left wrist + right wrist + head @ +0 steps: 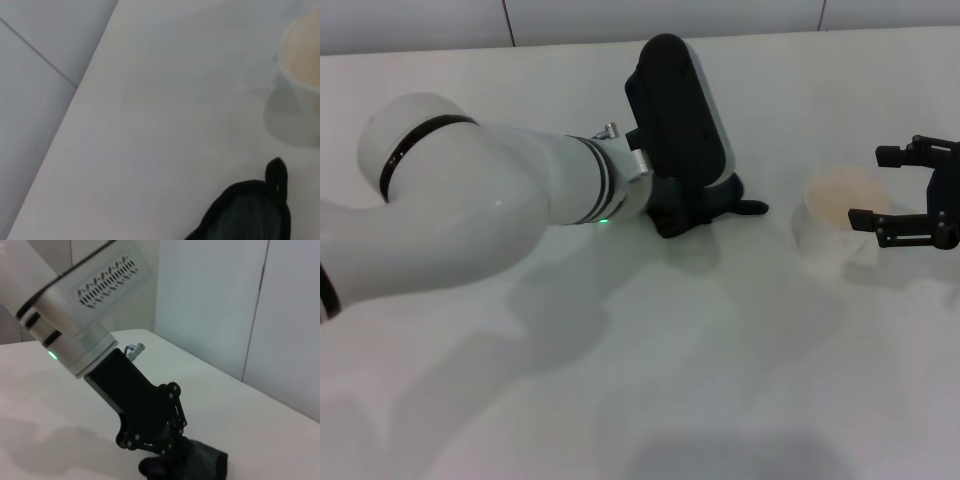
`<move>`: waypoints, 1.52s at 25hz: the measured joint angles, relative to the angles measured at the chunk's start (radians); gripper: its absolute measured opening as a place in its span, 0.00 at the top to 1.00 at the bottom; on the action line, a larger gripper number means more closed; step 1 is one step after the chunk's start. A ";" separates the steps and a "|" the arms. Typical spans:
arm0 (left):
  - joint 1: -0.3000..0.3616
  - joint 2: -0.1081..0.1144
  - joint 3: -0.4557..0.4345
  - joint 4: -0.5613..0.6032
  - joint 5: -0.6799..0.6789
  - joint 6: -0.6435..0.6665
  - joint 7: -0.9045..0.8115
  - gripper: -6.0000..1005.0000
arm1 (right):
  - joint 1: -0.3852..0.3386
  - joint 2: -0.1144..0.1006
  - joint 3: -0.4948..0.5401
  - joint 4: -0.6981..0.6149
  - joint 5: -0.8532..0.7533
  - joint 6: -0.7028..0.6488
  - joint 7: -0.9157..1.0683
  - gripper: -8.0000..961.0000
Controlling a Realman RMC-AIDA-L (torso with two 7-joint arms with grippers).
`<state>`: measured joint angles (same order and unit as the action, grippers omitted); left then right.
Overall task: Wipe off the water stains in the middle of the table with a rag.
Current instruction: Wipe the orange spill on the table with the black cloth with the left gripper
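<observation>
While the left arm is reaching across the middle of the table point(650, 400), here's how things are sitting, all placed off the white plastic cup point(835, 225):

Left gripper point(705, 212): a little above the tabletop just left of the cup, well out in the middle. From the right wrist view its linkage is folding down into the cloth, and the jaws seem to be pinching the rag, though the fingertips themselves are hiding in the fabric.

Rag point(735, 200): black and bunched up, sitting under and around that gripper, held a little above the table, with one pointed corner poking toward the cup. It's near the cup but not touching it.

Water stains: can't make out any blot on the surface; that spot is sitting under the rag or the arm.

Right gripper point(865, 185): hanging just right of the cup, jaws spread wide, one finger point(885, 215) crossing in front of the cup's right side. Not gripping anything.

Cup: standing upright, something pale beige showing inside.
</observation>
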<state>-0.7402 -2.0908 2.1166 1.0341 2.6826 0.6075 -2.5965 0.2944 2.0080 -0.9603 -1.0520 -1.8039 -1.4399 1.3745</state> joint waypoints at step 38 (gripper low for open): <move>0.020 -0.001 0.217 0.111 -0.006 -0.001 0.062 0.92 | -0.002 -0.003 0.014 0.003 -0.002 0.006 -0.001 0.10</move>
<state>-0.7204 -2.0922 2.3336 1.1454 2.6763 0.6063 -2.5349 0.2923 2.0049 -0.9464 -1.0492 -1.8057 -1.4343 1.3736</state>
